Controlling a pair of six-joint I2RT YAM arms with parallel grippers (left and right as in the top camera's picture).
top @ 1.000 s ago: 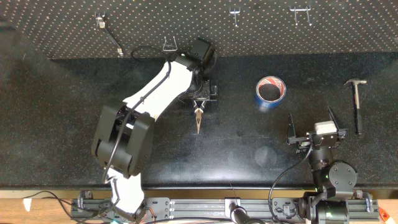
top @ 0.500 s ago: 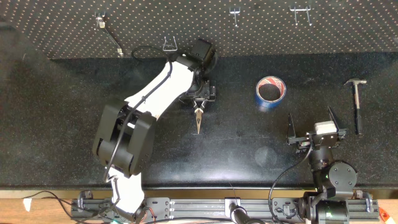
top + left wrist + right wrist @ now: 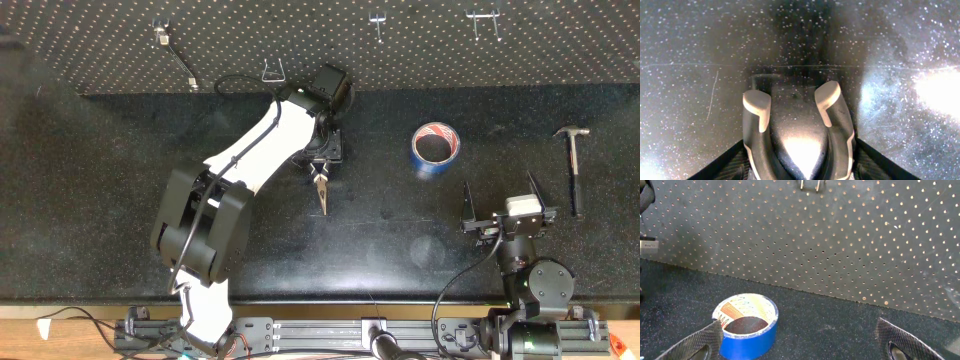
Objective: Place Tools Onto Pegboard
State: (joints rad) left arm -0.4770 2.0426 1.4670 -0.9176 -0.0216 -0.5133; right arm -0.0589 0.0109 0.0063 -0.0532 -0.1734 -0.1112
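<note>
the left gripper (image 3: 322, 158), reaching to the far side of the black table, holds the needle-nose pliers (image 3: 321, 190) by the handles, jaws closed against them from either side. the pliers' long axis runs near to far, nose pointing near, handles far, toward the pegboard (image 3: 420, 45). a wire hook (image 3: 272, 71) hangs just far-left of this gripper, likely the nearest target. the right gripper (image 3: 500, 202) rests near-right, jaws wide and empty, between the tape roll (image 3: 746, 320) and the hammer (image 3: 574, 170).
</note>
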